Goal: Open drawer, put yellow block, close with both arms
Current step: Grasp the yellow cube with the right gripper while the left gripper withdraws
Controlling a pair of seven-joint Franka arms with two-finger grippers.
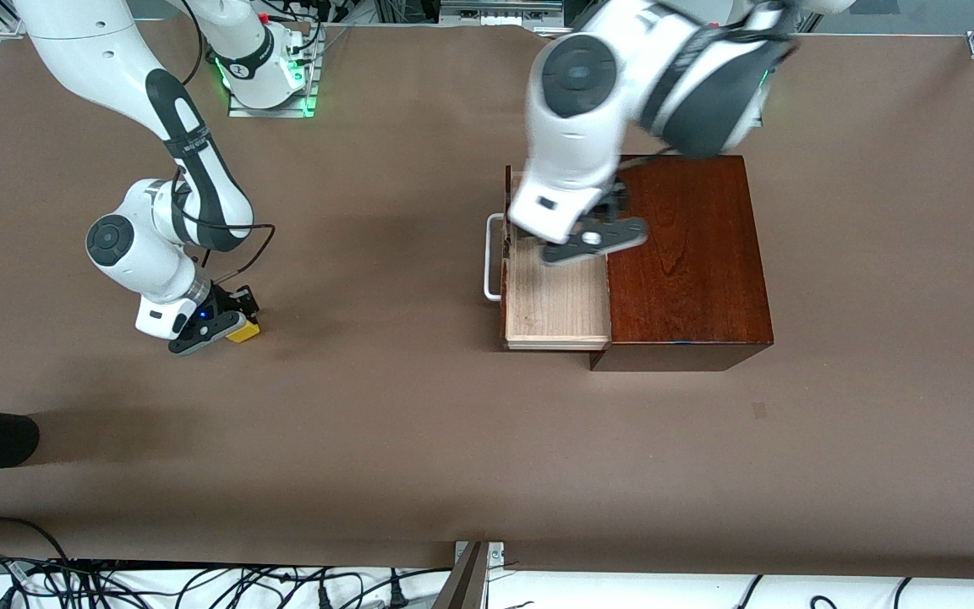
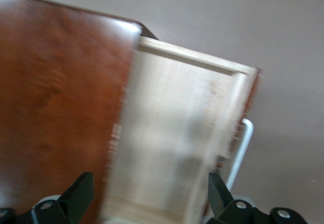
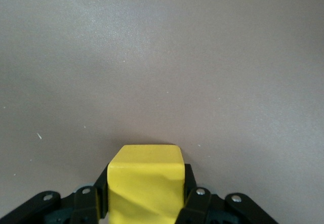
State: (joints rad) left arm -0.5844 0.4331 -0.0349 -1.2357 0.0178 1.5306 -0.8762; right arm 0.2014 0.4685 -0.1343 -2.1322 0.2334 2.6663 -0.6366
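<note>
Gripping the yellow block [image 1: 244, 331] down on the brown table [image 1: 402, 406] toward the right arm's end, the right gripper [image 1: 225, 326] has its jaws shut against the block's two sides. The drawer [image 1: 555, 296] stands pulled out of the dark wooden box [image 1: 690, 262], its pale tray bare. The left gripper [image 1: 593, 241] hangs over the tray with jaws spread wide, holding nothing.

The yellow block [image 3: 145, 183] sits between the right gripper's [image 1: 225, 326] fingers on the table [image 1: 385, 423], well apart from the drawer [image 1: 556, 304], which lies pulled out under the left gripper [image 1: 593, 239].
</note>
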